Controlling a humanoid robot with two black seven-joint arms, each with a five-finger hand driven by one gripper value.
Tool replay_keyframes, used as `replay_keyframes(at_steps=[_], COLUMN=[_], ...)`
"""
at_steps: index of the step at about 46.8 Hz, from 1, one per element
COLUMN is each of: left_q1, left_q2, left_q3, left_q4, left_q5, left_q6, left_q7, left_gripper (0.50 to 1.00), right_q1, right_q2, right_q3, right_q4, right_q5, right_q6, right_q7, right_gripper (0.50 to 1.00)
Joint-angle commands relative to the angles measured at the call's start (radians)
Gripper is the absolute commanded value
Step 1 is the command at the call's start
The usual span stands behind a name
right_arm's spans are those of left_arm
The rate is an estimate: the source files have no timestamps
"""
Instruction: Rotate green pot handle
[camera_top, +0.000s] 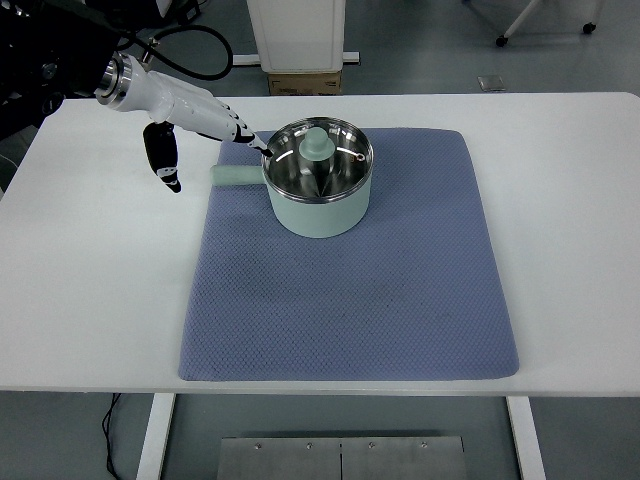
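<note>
One green pot (318, 195) stands on one blue mat (350, 290), toward the mat's 11 o'clock corner, on one white table (570, 240). The pot carries one glass lid (340, 165) with one green knob (317, 142). Its single handle (236, 176) points to 9 o'clock, the tip reaching just past the mat's left edge.

One robot hand is in view: the left hand (190, 118), at 10 o'clock from the pot. Its fingers (235, 128) are extended and apart, gripping nothing; the fingertips sit near the pot's rim, above the handle. Contact cannot be determined. The thumb hangs downward over bare table.
</note>
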Motion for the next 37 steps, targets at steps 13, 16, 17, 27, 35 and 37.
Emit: replay_keyframes(at_steps=[13, 16, 17, 27, 35, 37], left_q1=[-0.021, -0.015, -0.012, 0.043, 0.083, 0.098], left_q2=[0.009, 0.009, 0.007, -0.001, -0.007, -0.010], left_q3=[-0.007, -0.007, -0.007, -0.007, -0.009, -0.007], left_q4=[0.071, 0.081, 0.091, 0.141, 0.146, 0.160], left_q5=[-0.366, -0.454, -0.483, -0.722, -0.930, -1.037], left_q6=[0.021, 0.042, 0.050, 0.131, 0.234, 0.269], left_q7=[0.000, 0.000, 0.000, 0.000, 0.000, 0.000], left_gripper=[1.000, 1.000, 1.000, 1.000, 1.000, 1.000], right_q1=[0.000, 0.000, 0.000, 0.000, 0.000, 0.000], right_q2=[0.000, 0.000, 0.000, 0.000, 0.000, 0.000], right_q3=[0.002, -0.002, -0.002, 0.002, 0.002, 0.002], right_q4=[0.000, 0.000, 0.000, 0.000, 0.000, 0.000], right_q5=[0.000, 0.000, 0.000, 0.000, 0.000, 0.000], right_q6=[0.000, 0.000, 0.000, 0.000, 0.000, 0.000], right_q7=[0.000, 0.000, 0.000, 0.000, 0.000, -0.001], right_gripper=[1.000, 1.000, 1.000, 1.000, 1.000, 1.000])
